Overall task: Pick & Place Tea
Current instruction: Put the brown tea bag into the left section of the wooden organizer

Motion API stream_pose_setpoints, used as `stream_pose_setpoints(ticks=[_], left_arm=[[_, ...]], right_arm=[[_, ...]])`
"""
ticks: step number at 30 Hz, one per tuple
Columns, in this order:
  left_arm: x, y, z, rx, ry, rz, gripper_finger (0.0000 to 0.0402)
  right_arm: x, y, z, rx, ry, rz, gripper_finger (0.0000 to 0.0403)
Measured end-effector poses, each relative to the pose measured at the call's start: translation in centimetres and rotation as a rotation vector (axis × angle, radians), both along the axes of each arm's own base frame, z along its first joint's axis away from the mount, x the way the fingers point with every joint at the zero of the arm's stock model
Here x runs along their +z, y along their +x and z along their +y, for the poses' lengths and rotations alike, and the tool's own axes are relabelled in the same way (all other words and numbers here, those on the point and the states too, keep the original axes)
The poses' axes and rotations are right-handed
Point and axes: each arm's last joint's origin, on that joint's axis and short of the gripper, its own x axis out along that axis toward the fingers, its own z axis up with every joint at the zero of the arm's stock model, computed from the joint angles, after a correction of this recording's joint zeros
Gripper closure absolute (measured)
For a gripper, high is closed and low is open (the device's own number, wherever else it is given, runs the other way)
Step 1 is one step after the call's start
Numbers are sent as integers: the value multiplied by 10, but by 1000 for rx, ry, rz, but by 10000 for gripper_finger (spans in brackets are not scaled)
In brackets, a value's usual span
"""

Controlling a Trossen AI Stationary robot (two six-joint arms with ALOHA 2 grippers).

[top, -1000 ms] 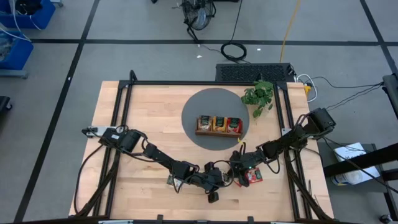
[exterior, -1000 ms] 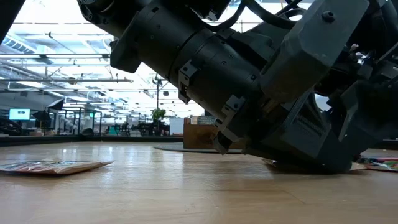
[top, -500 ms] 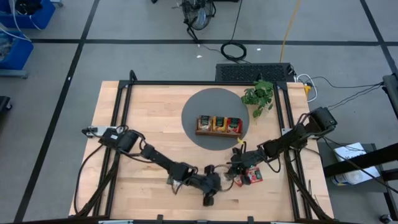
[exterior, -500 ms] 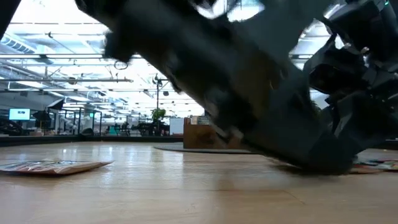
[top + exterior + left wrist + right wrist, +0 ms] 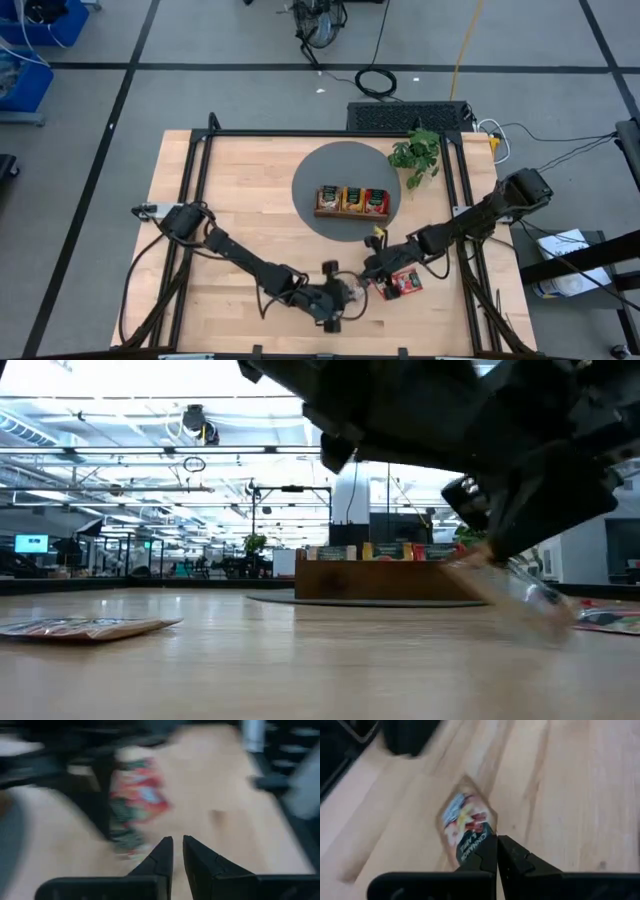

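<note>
The right gripper (image 5: 496, 840) was clenched on the edge of a tea packet (image 5: 465, 822) with a dark label, lifted above the wooden table (image 5: 240, 200) near its front. The left gripper (image 5: 177, 845) hung close by with its fingers nearly together and nothing between them. More packets stood in the wooden tray (image 5: 352, 202) on the grey round mat (image 5: 315, 170), and others lay flat on the table (image 5: 85, 626).

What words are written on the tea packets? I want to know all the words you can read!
"CINNAMON": on the dark label of the tea packet pinched at its end by the right gripper. A second line under it starts with "A" but is too blurred to read.
Red packets lying on the table: print too small to read.
Packets in the wooden tray: labels too small to read.
Packet lying flat on the table in the low view: nothing readable.
</note>
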Motion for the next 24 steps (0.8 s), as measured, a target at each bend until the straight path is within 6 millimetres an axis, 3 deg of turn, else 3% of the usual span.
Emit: stream_pose_setpoints(ticks=[6,9,17,20,24], left_arm=[[6,-8,12,163,19,67,331],[5,-9,13,168,-3,88,288],[5,-2,26,229,-112,97,130],[5,2,34,223,-139,108,96],[5,8,47,236,-167,119,84]], right_arm=[[15,6,13,47,-116,-36,403],[17,5,19,51,-161,-53,403],[20,3,25,30,-216,-99,403],[21,5,25,28,-207,-116,403],[24,7,27,39,-206,-147,403]])
